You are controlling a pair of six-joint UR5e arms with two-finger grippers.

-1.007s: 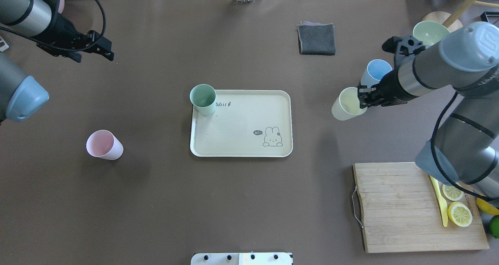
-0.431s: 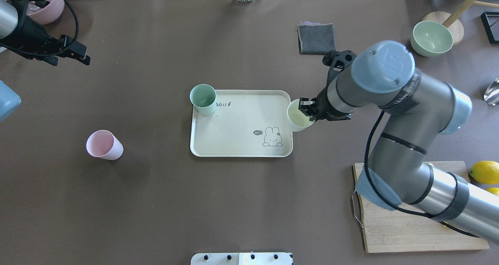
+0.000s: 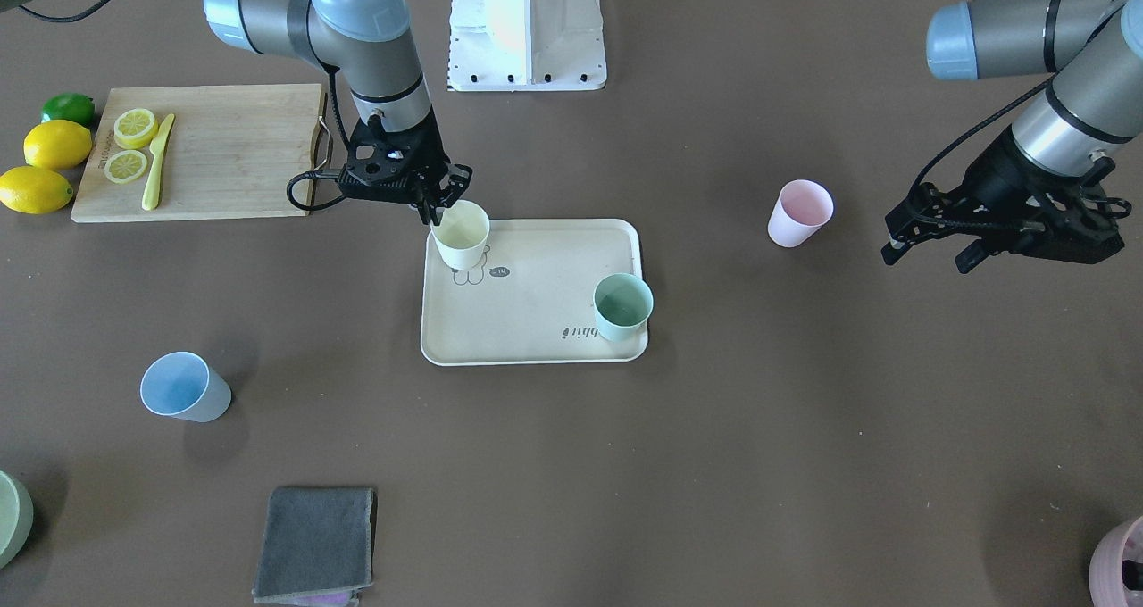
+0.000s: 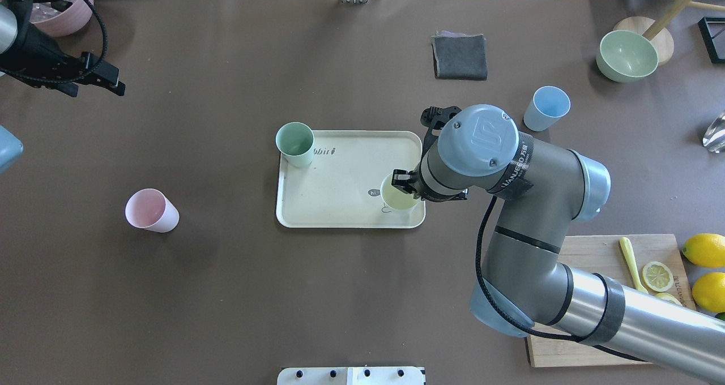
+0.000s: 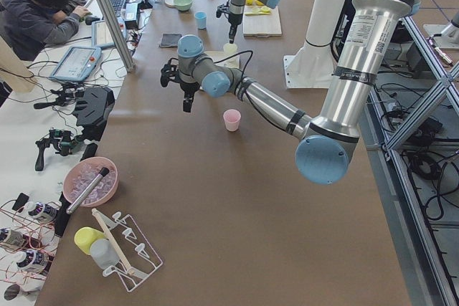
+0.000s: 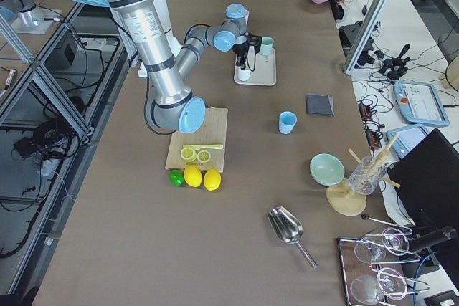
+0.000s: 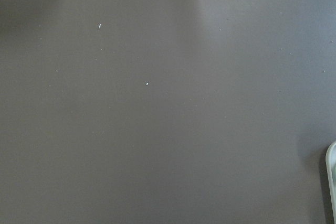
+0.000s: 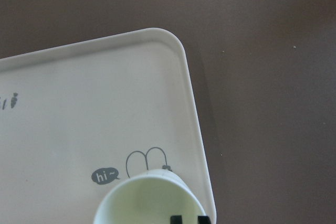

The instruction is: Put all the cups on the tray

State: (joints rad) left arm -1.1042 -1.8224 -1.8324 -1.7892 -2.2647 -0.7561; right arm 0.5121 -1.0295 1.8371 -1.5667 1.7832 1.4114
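pale yellow tapered cup (image 4: 400, 197) held over the cream rectangular tray (image 4: 345, 170), one cup placed, two to fetch
mint green tumbler (image 4: 294, 141) stands in one tray corner; right gripper (image 3: 438, 212) pinches the yellow cup's rim above the opposite corner, release not yet made; pale pink tumbler (image 4: 148, 209) and light blue tumbler (image 4: 546, 107) sit on the brown table (image 4: 226, 294), well apart from the tray; left gripper (image 3: 924, 254) hangs spread, empty
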